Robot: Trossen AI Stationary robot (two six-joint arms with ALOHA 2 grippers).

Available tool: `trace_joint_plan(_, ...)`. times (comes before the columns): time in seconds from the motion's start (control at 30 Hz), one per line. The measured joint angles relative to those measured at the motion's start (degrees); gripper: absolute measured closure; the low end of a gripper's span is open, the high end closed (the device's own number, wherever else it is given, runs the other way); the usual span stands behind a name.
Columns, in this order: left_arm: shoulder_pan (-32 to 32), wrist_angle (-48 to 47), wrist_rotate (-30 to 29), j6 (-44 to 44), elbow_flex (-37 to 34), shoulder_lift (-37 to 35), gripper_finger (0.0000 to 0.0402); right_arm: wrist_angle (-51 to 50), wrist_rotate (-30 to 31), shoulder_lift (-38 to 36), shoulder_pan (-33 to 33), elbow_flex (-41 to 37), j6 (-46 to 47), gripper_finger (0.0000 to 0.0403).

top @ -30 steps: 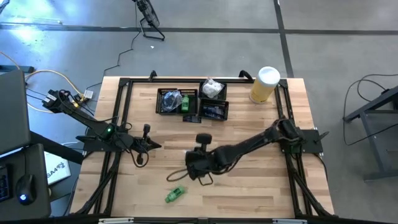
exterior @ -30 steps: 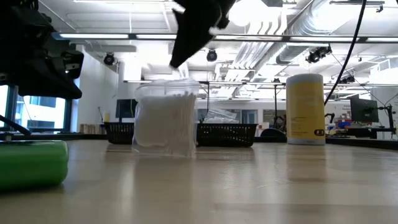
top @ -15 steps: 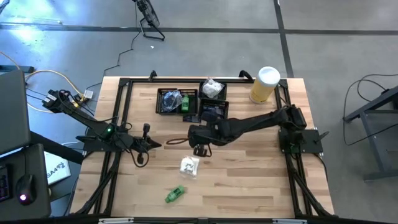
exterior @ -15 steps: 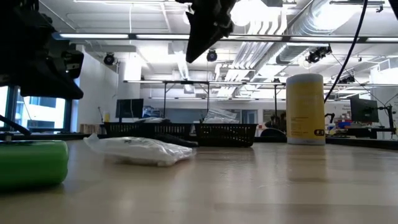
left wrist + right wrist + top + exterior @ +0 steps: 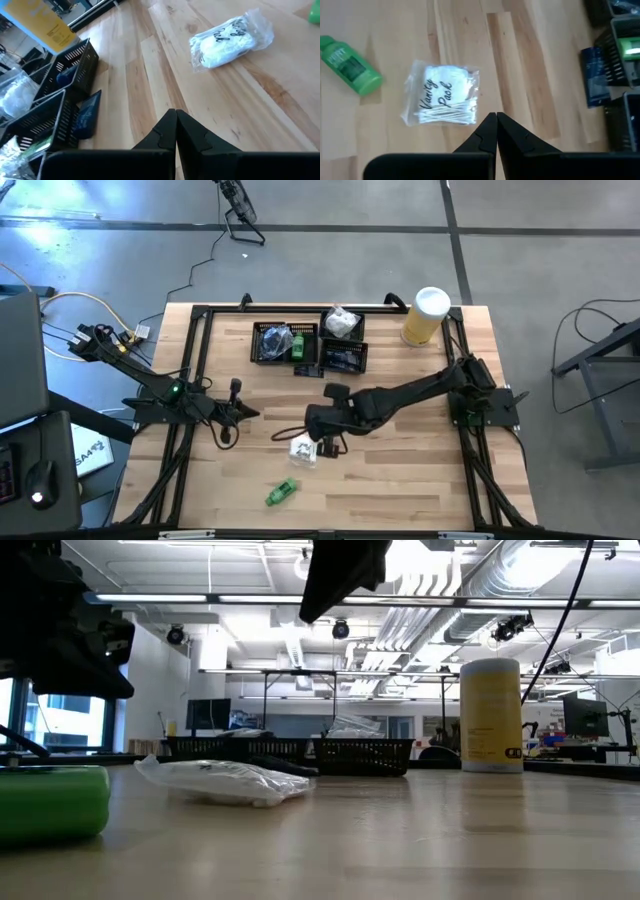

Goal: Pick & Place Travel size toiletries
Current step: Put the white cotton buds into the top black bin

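Right end effector (image 5: 318, 423): high view, over the middle of the desk (image 5: 400, 480), just beside and above the white sachet (image 5: 302, 449), not touching it; fingers appear closed and empty. Left end effector (image 5: 236, 404): same view, parked at the desk's left edge, well apart from the items. Green bottle (image 5: 282, 493): lies near the front edge, below the sachet. Black trays (image 5: 272, 342): grouped at the back of the desk, holding green, white and dark packets. Yellow cylinder (image 5: 425, 316) with white lid: upright at the back right. Low view: sachet (image 5: 225, 781) lies flat on the desk; green bottle (image 5: 52, 802) close at the left; trays (image 5: 365, 754) and yellow cylinder (image 5: 491, 716) stand behind; a dark part of the right arm hangs from above, clear of the sachet. Left wrist view: left end effector (image 5: 176, 123) with fingertips pressed together, nothing between them; sachet (image 5: 231, 41) lies ahead on the wood; a dark navy packet (image 5: 86, 117) rests on the desk beside the trays (image 5: 65, 67). Right wrist view: right end effector (image 5: 496, 126) with fingertips together, empty; sachet (image 5: 443, 100), printed "Vanity Pack" and showing cotton swabs, lies just beyond the tips; green bottle (image 5: 350, 65) near it; a navy packet (image 5: 595, 76) lies beside the trays (image 5: 626, 60).
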Motion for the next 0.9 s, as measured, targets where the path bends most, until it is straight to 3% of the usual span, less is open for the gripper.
trace_joint_plan(0.23, 0.00, 0.02, 1.64, -0.95, 0.00, 0.00, 0.0401, 10.81, 1.89, 0.17, 2.61, -9.26, 2.94, 0.0400)
trace_joint_plan(0.43, 0.00, 0.02, 1.73, -0.95, 0.00, 0.00, 0.0401, 29.17, 1.41, 0.22, 2.88, -20.81, 7.52, 0.0400)
trace_joint_plan(0.57, 0.00, 0.04, 1.73, -0.95, 0.00, 0.00, 0.0401, 41.87, -2.41, 0.08, 3.16, -25.23, 7.31, 0.0400)
trace_joint_plan(0.9, 0.00, 0.02, 1.72, -0.33, 0.00, 0.00, 0.0401, 47.04, -9.98, 0.11, 2.40, -26.27, 5.60, 0.0400)
